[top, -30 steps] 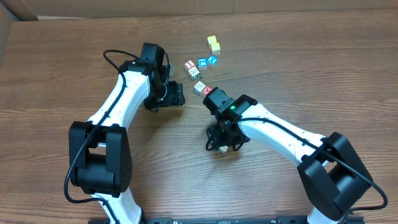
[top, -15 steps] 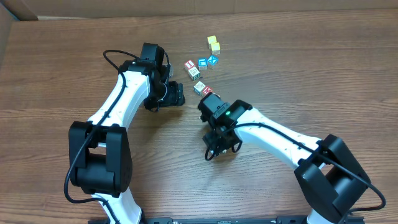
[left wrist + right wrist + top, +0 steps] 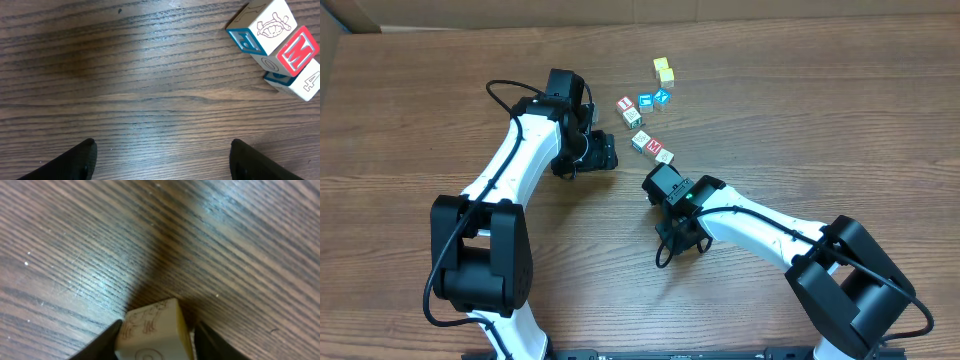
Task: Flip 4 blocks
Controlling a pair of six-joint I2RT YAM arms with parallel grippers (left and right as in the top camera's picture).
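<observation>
Reaching left arm, overhead: left end effector [image 3: 601,153] sits low over the tabletop [image 3: 800,110], just left of the blocks [image 3: 640,139], which are strung toward two yellow cubes [image 3: 663,70].
Right arm, overhead: bent inward, right end effector [image 3: 677,240] pointing down, well apart from that row.
Left wrist: fingers [image 3: 80,160] spread wide, bare tabletop between them; turtle block [image 3: 272,27] and red M block [image 3: 299,52] touch at upper right.
Right wrist: fingers [image 3: 102,342] flank a pale block [image 3: 157,327] closely on both sides; whether it is firmly pinched cannot be told.

Six pale lettered blocks [image 3: 640,140], two yellow cubes [image 3: 666,74], two blue cubes [image 3: 645,102], two arms [image 3: 516,152].
</observation>
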